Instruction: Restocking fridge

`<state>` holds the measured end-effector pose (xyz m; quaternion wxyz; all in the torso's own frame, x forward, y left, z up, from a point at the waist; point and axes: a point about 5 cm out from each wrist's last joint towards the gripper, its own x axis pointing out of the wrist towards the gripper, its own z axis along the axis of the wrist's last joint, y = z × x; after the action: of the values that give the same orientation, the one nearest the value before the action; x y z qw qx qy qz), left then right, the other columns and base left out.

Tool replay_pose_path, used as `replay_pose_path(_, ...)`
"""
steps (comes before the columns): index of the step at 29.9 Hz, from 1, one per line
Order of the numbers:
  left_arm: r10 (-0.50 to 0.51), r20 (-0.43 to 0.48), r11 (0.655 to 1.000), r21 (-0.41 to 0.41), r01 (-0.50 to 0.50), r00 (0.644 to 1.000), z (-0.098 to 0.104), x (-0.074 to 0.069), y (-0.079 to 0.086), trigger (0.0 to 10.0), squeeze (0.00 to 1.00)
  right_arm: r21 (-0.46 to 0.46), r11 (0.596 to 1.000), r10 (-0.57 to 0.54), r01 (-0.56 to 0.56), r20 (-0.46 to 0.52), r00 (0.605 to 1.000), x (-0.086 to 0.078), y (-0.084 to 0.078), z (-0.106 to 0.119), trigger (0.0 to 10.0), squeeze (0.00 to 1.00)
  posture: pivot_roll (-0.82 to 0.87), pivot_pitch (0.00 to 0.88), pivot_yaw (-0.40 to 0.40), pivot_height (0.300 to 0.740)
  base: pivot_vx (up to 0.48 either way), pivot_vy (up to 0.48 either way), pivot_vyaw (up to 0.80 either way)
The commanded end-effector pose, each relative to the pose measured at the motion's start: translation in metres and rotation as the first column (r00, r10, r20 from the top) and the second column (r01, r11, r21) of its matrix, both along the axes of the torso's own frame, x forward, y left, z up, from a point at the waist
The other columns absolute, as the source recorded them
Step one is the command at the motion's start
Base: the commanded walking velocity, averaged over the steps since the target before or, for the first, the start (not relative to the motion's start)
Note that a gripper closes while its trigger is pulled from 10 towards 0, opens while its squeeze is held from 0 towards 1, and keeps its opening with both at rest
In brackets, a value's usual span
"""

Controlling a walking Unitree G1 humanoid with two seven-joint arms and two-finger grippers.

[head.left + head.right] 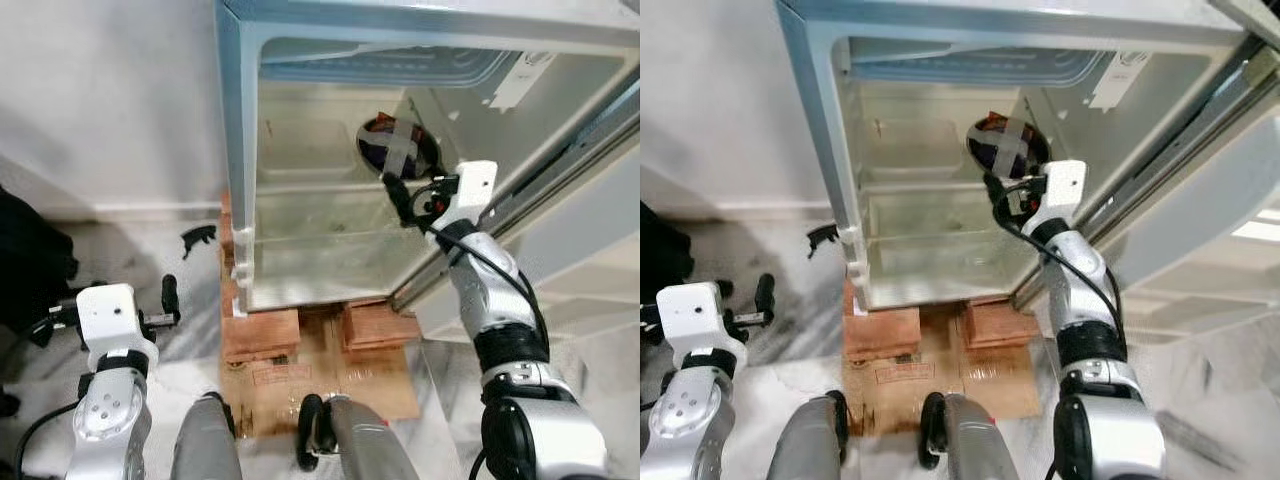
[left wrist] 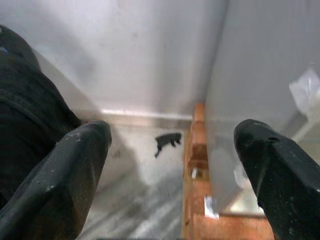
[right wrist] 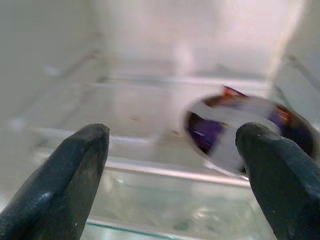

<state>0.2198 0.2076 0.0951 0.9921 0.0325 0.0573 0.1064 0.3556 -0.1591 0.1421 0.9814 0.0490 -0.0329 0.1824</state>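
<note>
We see the white fridge propped on reddish blocks over marble floor, right gripper spread wide near a round dark bowl on glass shelf, left gripper also unclenched.

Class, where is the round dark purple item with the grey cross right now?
The round item sits on a fridge shelf at the right, just beyond the open right gripper.

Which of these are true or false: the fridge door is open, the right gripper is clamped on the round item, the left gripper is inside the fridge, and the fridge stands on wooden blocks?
1. The fridge door is open. True.
2. The right gripper is clamped on the round dark item. False: its fingers are spread apart, and the item lies on a shelf inside beyond them.
3. The left gripper is inside the fridge. False: it hangs low outside, at the fridge's left side.
4. The fridge stands on wooden blocks. True.
</note>
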Motion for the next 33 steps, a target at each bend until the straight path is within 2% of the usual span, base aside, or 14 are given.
replay_pose_path(1, -0.017, -0.014, 1.0, 0.002, 0.017, 1.0, -0.004, 0.001, -0.002, 10.0, 0.0, -0.04, 0.999, -0.005, 0.005, -0.012, 1.0, -0.004, -0.005, -0.002, 10.0, 0.0, 0.14, 0.06, -0.12, 0.74, -0.315, 0.0, 0.0)
replay_pose_path(5, -0.049, 0.001, 0.999, 0.0, 0.049, 0.999, -0.004, 0.012, -0.008, 10.0, 0.0, -0.109, 0.994, -0.002, -0.006, -0.073, 0.997, -0.016, -0.007, -0.019, 10.0, 0.0, 0.12, 0.044, -0.104, 0.74, -0.314, 0.0, 0.0)
replay_pose_path(8, -0.06, 0.004, 0.998, 0.001, 0.06, 0.998, -0.004, 0.016, -0.008, 10.0, 0.0, -0.112, 0.992, 0.039, -0.051, -0.11, 0.993, -0.022, -0.004, -0.025, 10.0, 0.0, 0.11, 0.037, -0.097, 0.74, -0.311, 0.0, 0.0)
replay_pose_path(13, -0.084, 0.016, 0.996, -0.011, 0.085, 0.996, -0.001, 0.019, -0.012, 10.0, 0.0, -0.17, 0.985, 0.028, -0.043, -0.091, 0.995, -0.027, -0.008, -0.024, 10.0, 0.0, 0.09, 0.024, -0.087, 0.74, -0.327, 0.0, 0.0)
replay_pose_path(15, -0.092, 0.015, 0.996, -0.011, 0.092, 0.996, -0.004, 0.019, -0.015, 10.0, 0.0, -0.195, 0.98, -0.049, 0.028, -0.102, 0.994, -0.03, -0.014, -0.03, 10.0, 0.0, 0.09, 0.015, -0.091, 0.74, -0.338, 0.0, 0.0)
replay_pose_path(17, -0.092, 0.015, 0.996, -0.011, 0.093, 0.996, -0.004, 0.019, -0.015, 10.0, 0.0, -0.198, 0.979, -0.063, 0.041, -0.105, 0.992, -0.031, -0.015, -0.031, 10.0, 0.0, 0.09, 0.015, -0.091, 0.74, -0.334, 0.0, 0.0)
replay_pose_path(18, -0.09, 0.016, 0.996, -0.017, 0.09, 0.996, -0.004, 0.019, -0.016, 10.0, 0.0, -0.221, 0.969, -0.13, 0.107, -0.095, 0.987, -0.033, -0.018, -0.034, 10.0, 0.0, 0.1, 0.0, -0.098, 0.74, -0.322, 0.0, 0.0)
replay_pose_path(20, -0.089, 0.018, 0.996, -0.02, 0.09, 0.996, -0.005, 0.019, -0.016, 10.0, 0.0, -0.269, 0.948, -0.19, 0.17, -0.049, 0.981, -0.035, -0.018, -0.035, 10.0, 0.0, 0.1, 0.0, -0.1, 0.74, -0.291, 0.0, 0.0)
replay_pose_path(23, -0.096, 0.021, 0.995, -0.02, 0.097, 0.995, -0.006, 0.02, -0.016, 10.0, 0.0, -0.267, 0.934, -0.242, 0.239, 0.022, 0.97, -0.039, -0.016, -0.034, 10.0, 0.0, 0.1, 0.0, -0.093, 0.74, 0.0, 0.0, 0.0)
replay_pose_path(25, -0.1, 0.022, 0.994, -0.03, 0.101, 0.995, -0.006, 0.021, -0.016, 10.0, 0.0, -0.244, 0.939, -0.249, 0.244, 0.01, 0.969, -0.04, -0.015, -0.036, 10.0, 0.0, 0.1, 0.0, -0.085, 0.74, 0.0, 0.0, 0.0)
replay_pose_path(26, -0.111, 0.027, 0.993, -0.044, 0.112, 0.994, -0.007, 0.023, -0.015, 10.0, 0.0, -0.192, 0.954, -0.239, 0.23, -0.023, 0.971, -0.043, -0.012, -0.038, 10.0, 0.0, 0.09, 0.0, -0.073, 0.74, 0.0, 0.0, 0.0)
replay_pose_path(28, -0.119, 0.025, 0.992, -0.046, 0.12, 0.993, -0.007, 0.023, -0.015, 10.0, 0.0, -0.185, 0.954, -0.245, 0.237, -0.023, 0.969, -0.043, -0.012, -0.037, 10.0, 0.0, 0.09, 0.0, -0.069, 0.74, 0.0, 0.0, 0.0)
replay_pose_path(30, -0.16, 0.03, 0.985, -0.054, 0.162, 0.987, -0.009, 0.027, -0.017, 10.0, 0.0, -0.191, 0.949, -0.262, 0.25, -0.042, 0.964, -0.045, -0.018, -0.039, 10.0, 0.0, 0.08, 0.0, -0.062, 0.74, 0.0, 0.0, 0.0)
replay_pose_path(33, -0.172, 0.031, 0.983, -0.056, 0.173, 0.985, -0.009, 0.029, -0.018, 10.0, 0.0, -0.183, 0.941, -0.296, 0.284, -0.042, 0.954, -0.046, -0.024, -0.039, 10.0, 0.0, 0.07, 0.0, -0.059, 0.74, 0.0, -0.296, 0.0)
